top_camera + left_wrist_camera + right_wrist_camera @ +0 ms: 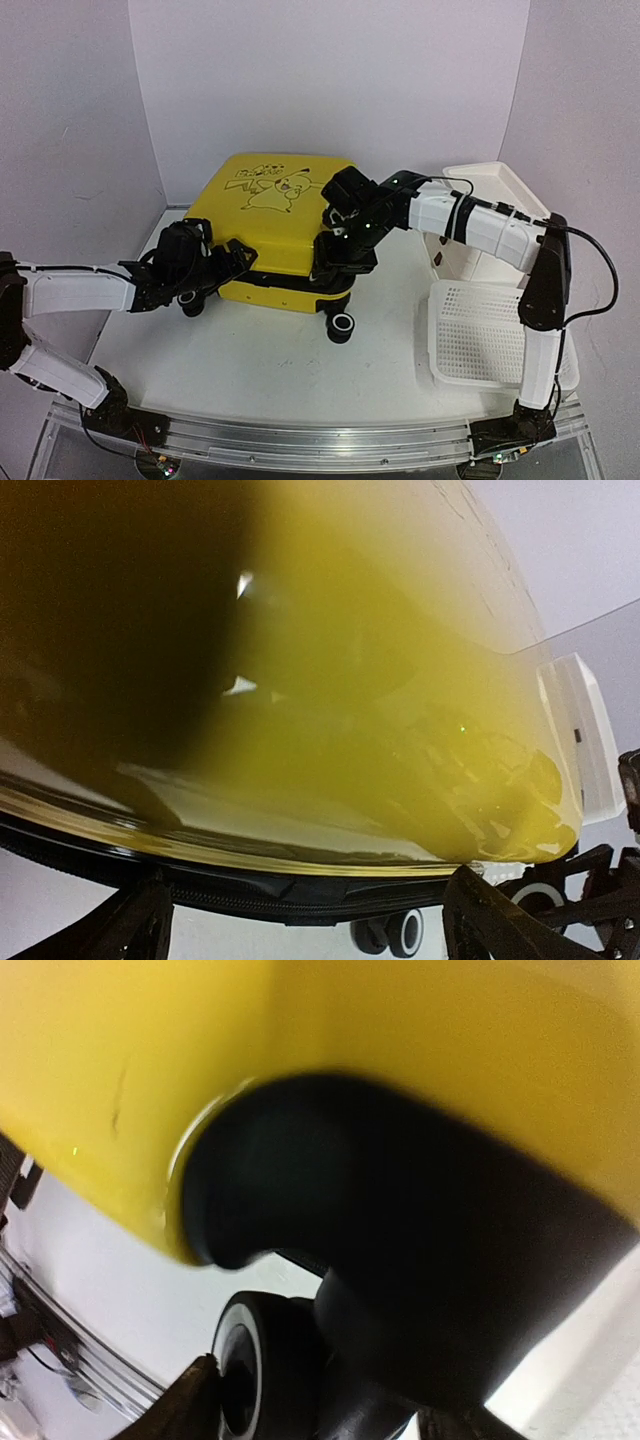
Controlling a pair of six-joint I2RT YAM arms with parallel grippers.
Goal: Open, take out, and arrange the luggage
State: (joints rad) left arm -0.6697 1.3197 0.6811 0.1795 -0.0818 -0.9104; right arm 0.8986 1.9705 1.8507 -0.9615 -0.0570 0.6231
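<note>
Both grippers at the yellow luggage (272, 222), which lies lid-up mid-table (250, 365).
Left gripper (238, 262): fingers wide apart at the front-left corner. Right gripper (335, 268): fingers flank a wheel (255, 1360); whether they pinch it is unclear.

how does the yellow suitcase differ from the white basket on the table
The suitcase is bright yellow with black trim and a cartoon on its lid; the basket is plain white. The suitcase's shell is solid; the basket is full of small holes. The suitcase lies mid-table; the basket sits at the right edge. Both rest on the white table.
</note>
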